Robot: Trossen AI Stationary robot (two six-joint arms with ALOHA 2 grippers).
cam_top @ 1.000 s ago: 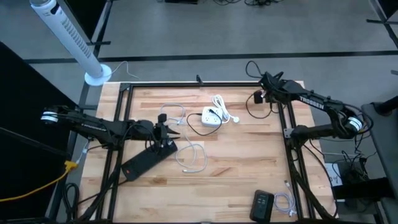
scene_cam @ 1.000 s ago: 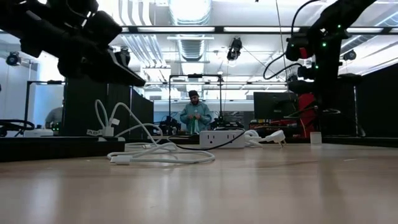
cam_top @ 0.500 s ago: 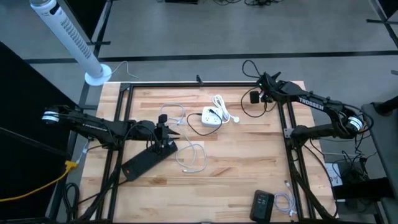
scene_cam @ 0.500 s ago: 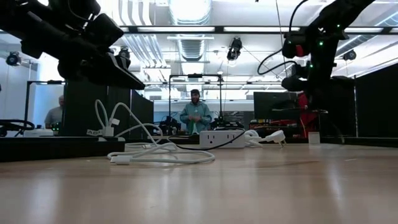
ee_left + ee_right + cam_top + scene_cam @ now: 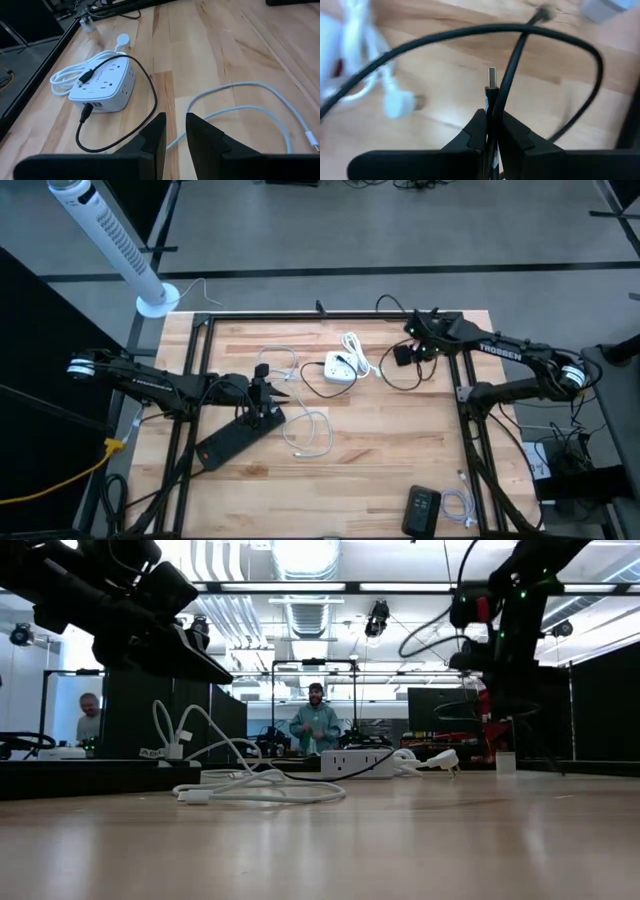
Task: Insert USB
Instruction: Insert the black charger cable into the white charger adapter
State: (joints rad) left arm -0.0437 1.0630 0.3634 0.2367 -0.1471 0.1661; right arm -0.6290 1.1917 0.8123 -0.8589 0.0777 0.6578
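Item: black USB plug (image 5: 491, 80), pinched in our right tool (image 5: 410, 352), tip forward along the fingers, aloft beside the white power strip (image 5: 340, 369), which lies toward the left arm's side (no containers on the surface (image 5: 400, 460)). Our left tool (image 5: 268, 392), narrowly parted and empty, waits just beyond the strip; the right is the arm carrying the plug.

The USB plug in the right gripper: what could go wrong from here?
1. The black cable loops across the USB plug held by the right gripper; it may snag.
2. Another black cable already lies over the power strip and could block the ports.
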